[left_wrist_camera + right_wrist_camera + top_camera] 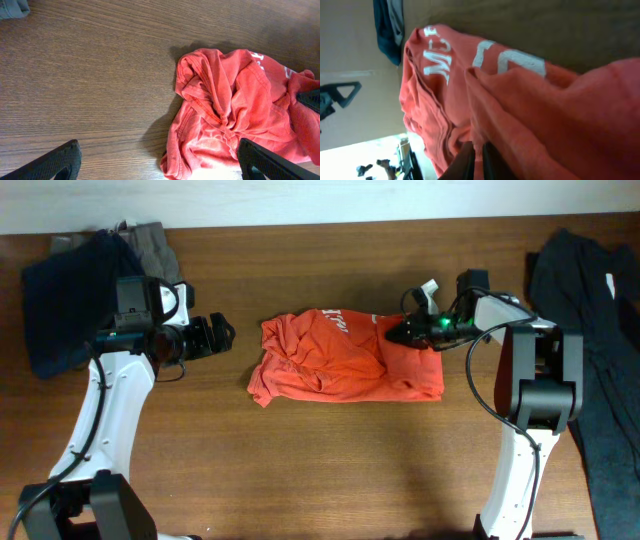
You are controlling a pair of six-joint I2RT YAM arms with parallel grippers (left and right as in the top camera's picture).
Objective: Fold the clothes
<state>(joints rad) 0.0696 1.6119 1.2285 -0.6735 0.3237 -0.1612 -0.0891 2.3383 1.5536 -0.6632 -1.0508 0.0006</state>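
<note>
No fold in hand, it seems: right gripper (390, 332) is at the shirt (320, 365), fingers nearly pressed together; left gripper (218, 335) spread, shirt just ahead. Next, move the right gripper clear of the shirt.

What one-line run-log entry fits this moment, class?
task: fold clothes | orange-red T-shirt: crumpled, not folded | left tool: open, apart from shirt | right tool: nearly shut, empty, at shirt fold

The only writing is the white lettering (437, 62) on the orange-red T-shirt (530, 115). In the upper left of the right wrist view it lies sideways and seems to begin "MC", with the rest lost in folds. A larger white character (507, 57) beside it is half covered and unreadable.
</note>
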